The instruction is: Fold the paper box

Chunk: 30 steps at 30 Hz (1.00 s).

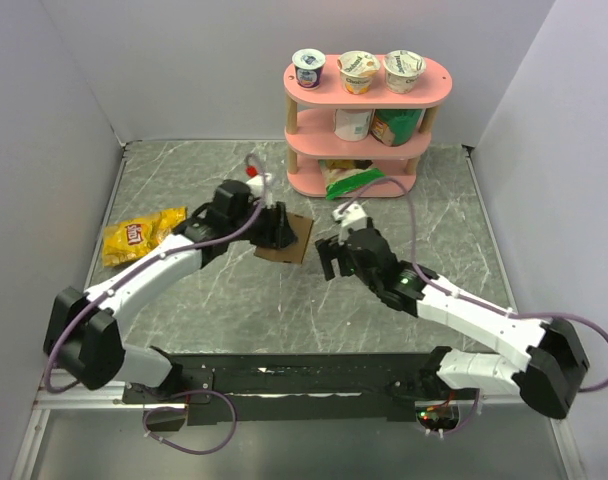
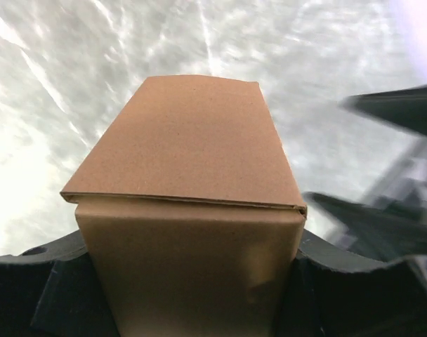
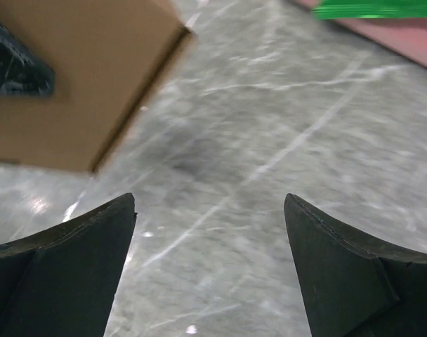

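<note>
1. Grey marbled table [image 1: 284,320] with pale walls on three sides; at its back edge you see a pink three-tier shelf [image 1: 314,140] carrying yoghurt cups [image 1: 359,70], and a yellow snack bag [image 1: 139,238] lying near the left wall
2. Near the middle of the table, in front of the shelf, you find the paper box [image 1: 292,238], tilted in the overhead view and gripped by your left gripper [image 1: 272,228]
3. From the left wrist, the paper box [image 2: 192,140] appears as plain brown cardboard, unmarked and already formed into a box: a flat top panel whose front edge slightly overhangs the wall below, with a small dent low on that wall
4. Left fingers [image 2: 52,295] sit against both side walls, so these jaws are pinching the box
5. Your right gripper [image 3: 210,210] is just beside the box on its right, jaws spread wide with only bare table between them; one brown corner of the box [image 3: 80,77] shows at upper left, apart from the right fingertips
</note>
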Each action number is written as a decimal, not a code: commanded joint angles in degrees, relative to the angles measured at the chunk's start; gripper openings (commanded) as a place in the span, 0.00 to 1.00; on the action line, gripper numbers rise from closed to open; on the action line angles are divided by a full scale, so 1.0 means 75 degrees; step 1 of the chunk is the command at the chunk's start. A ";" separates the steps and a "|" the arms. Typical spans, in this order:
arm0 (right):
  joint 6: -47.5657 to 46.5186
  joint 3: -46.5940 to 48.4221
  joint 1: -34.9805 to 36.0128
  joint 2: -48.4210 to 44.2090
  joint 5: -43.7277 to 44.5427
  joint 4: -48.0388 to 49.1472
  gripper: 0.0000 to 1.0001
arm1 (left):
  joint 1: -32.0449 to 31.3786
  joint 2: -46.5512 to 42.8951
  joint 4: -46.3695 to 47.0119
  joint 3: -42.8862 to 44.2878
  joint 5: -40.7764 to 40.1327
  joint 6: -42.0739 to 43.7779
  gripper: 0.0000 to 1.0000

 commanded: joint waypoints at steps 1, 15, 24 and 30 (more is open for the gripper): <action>0.0223 -0.0400 -0.0436 -0.0935 0.0877 0.0516 0.94 | -0.1112 0.1024 -0.1215 0.1060 -0.3656 0.1871 0.40; 0.0235 -0.1372 -0.0612 -0.2507 0.1676 0.1125 0.96 | -0.3258 0.3651 0.1359 0.0561 -0.9857 0.5610 0.64; 0.0305 -0.1420 -0.0635 -0.2659 0.1523 0.1138 0.96 | -0.4021 0.4859 0.0978 0.0664 -0.9991 0.5159 0.96; 0.0352 -0.1420 -0.0624 -0.3057 0.1605 0.0776 0.97 | -0.4383 0.4226 0.0005 0.1215 -0.9251 0.4372 0.96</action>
